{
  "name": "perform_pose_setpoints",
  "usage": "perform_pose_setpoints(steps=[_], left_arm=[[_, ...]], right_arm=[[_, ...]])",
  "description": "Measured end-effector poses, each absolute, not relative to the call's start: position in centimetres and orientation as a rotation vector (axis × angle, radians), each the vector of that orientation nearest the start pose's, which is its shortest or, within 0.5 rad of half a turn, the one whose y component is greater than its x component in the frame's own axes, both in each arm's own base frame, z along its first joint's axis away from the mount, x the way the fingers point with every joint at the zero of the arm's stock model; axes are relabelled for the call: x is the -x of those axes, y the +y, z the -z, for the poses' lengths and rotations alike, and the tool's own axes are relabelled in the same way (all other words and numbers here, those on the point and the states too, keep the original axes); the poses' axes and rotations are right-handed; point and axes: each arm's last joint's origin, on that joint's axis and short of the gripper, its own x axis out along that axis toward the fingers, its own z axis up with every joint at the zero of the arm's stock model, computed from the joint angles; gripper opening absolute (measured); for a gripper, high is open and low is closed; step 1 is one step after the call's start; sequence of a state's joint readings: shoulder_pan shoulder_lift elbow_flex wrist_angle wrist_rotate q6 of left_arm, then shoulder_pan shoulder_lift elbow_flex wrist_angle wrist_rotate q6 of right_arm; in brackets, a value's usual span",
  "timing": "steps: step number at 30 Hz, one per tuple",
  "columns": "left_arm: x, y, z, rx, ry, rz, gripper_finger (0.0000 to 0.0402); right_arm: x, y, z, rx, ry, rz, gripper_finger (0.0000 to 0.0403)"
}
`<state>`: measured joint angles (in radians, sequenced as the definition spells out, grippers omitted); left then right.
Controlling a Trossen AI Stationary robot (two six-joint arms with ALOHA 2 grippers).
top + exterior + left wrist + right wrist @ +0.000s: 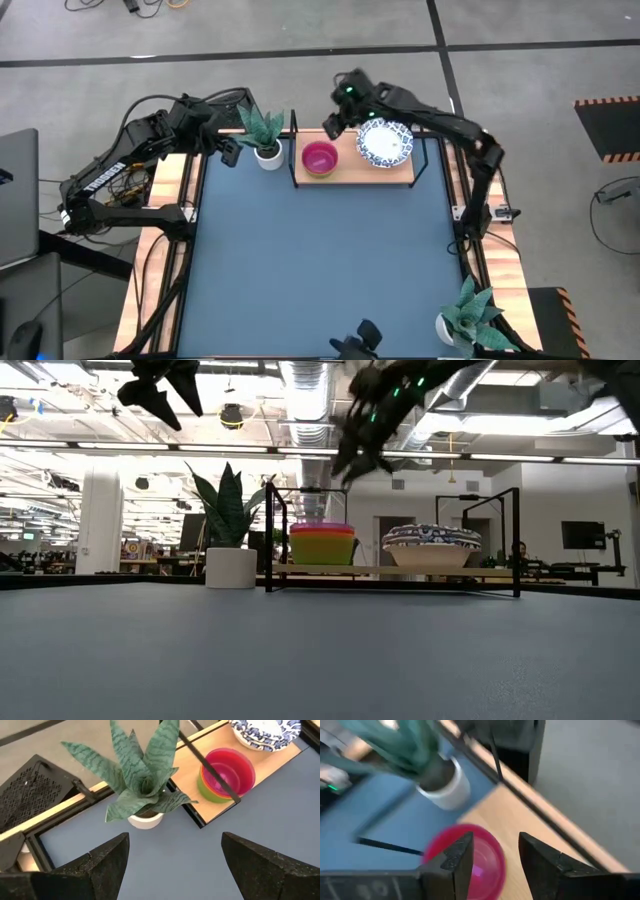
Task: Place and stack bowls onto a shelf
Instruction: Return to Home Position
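Note:
The wooden shelf (pixel 345 170) stands at the table's far edge. On it is a stack of small bowls, pink-purple on top (pixel 319 158), with green and yellow below (pixel 322 548). To its right is a stack of white bowls with blue patterned rims (pixel 385 143). My right gripper (pixel 335 122) hovers open and empty above the shelf's far edge, beside the small bowls (pixel 470 865). My left gripper (pixel 228 150) is open and empty above the table's far left, left of the plant pot; its wrist view shows the small bowls (pixel 225 772).
A white pot with a striped green plant (pixel 266 140) stands just left of the shelf, between my left gripper and the small bowls. A second plant (pixel 465 318) stands at the near right corner. The shelf's thin black frame (pixel 270 535) rises above the plank.

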<state>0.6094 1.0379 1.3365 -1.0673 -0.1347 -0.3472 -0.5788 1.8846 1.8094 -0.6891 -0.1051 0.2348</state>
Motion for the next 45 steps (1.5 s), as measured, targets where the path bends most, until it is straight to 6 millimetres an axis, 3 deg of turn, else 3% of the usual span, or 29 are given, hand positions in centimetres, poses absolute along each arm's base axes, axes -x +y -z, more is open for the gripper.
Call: perform_pose_setpoints(steps=[4, 11, 13, 16, 20, 24, 28, 31, 41, 45], left_arm=[[-14.1, 10.2, -39.6, 0.491, 0.607, -0.813, 0.0300], [-13.9, 10.4, -39.5, 0.508, 0.592, -0.907, 0.0300], [-13.8, 10.3, -39.3, 0.538, 0.601, -0.919, 0.0300], [-13.7, 10.3, -39.2, 0.550, 0.615, -0.920, 0.0300], [-13.7, 10.2, -39.2, 0.567, 0.616, -0.911, 0.0300], [-14.8, 10.2, -40.4, 0.376, 0.533, -0.722, 0.0300], [-14.9, 9.1, -42.8, 0.233, 0.337, -0.482, 0.0300], [-13.6, 8.1, -43.7, 0.194, 0.278, -0.442, 0.0300], [-8.3, 4.9, -44.9, 0.098, 0.189, -0.466, 0.0300], [-7.3, 4.2, -42.7, 0.136, 0.127, -0.443, 0.0300]], right_arm=[[-33.5, -20.8, -37.9, -0.418, 0.503, 0.510, 0.0178], [-27.0, -15.7, -46.1, -0.185, 0.340, 0.436, 0.0177], [-25.0, -14.2, -47.4, -0.110, 0.341, 0.415, 0.0178], [-21.4, -11.9, -49.2, -0.129, 0.317, 0.413, 0.0176], [-17.2, -8.9, -50.3, -0.126, 0.339, 0.388, 0.0176], [-13.9, -6.4, -50.8, -0.139, 0.348, 0.347, 0.0177], [-11.0, -4.4, -50.3, -0.176, 0.301, 0.310, 0.0177], [-9.2, -3.4, -48.6, -0.229, 0.256, 0.313, 0.0177], [-5.9, -1.7, -39.1, -0.310, -0.123, 0.234, 0.0177], [-5.2, -1.4, -35.3, -0.325, -0.229, 0.213, 0.0177]])
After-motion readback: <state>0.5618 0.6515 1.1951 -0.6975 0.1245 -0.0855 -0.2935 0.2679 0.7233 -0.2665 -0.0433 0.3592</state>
